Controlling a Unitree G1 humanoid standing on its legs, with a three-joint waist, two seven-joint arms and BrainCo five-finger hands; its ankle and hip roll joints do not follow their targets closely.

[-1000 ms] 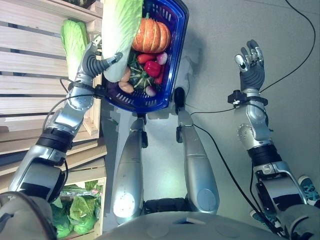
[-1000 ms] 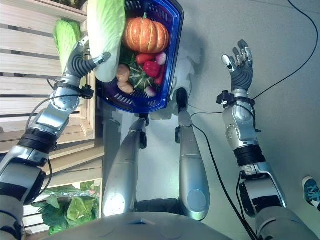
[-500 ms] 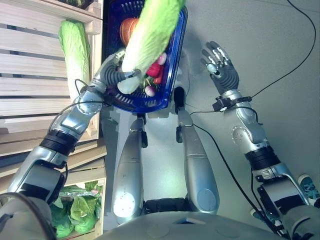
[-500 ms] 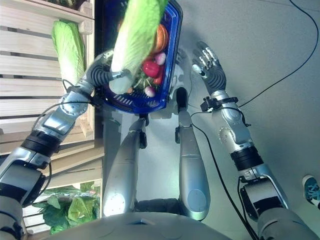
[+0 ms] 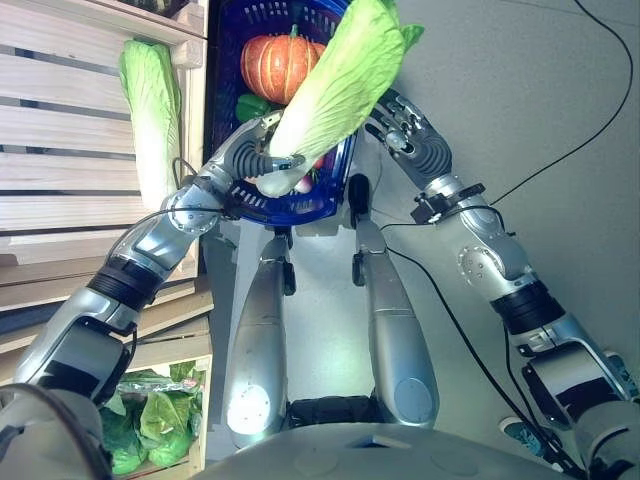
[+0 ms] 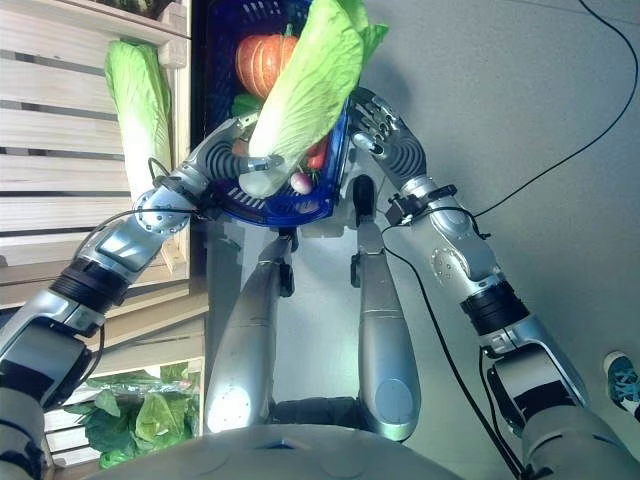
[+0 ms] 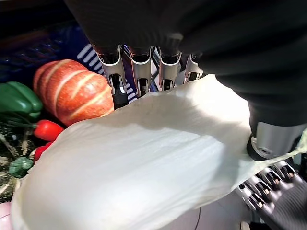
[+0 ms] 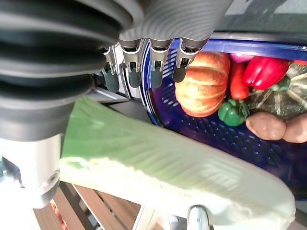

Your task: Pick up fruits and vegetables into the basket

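My left hand (image 5: 250, 160) is shut round the white stem end of a long pale green napa cabbage (image 5: 335, 90), which slants up to the right above the blue basket (image 5: 300, 212). In the left wrist view my fingers (image 7: 139, 67) curl over the cabbage (image 7: 134, 177). My right hand (image 5: 410, 140) is open, palm toward the cabbage, close by the basket's right rim. The right wrist view has the cabbage (image 8: 168, 167) just in front of my palm. The basket holds an orange pumpkin (image 5: 275, 65), a red pepper (image 8: 264, 72), a green pepper (image 8: 232, 110) and a potato (image 8: 266, 125).
A second napa cabbage (image 5: 150, 110) lies on the wooden slatted shelf (image 5: 60, 120) at the left. A crate with leafy greens (image 5: 150, 420) sits at the lower left. Grey floor (image 5: 520, 60) spreads to the right of the basket.
My left hand has swung the cabbage rightward over the basket, uncovering the pumpkin. My right hand has come in from the right to the cabbage and the basket's rim.
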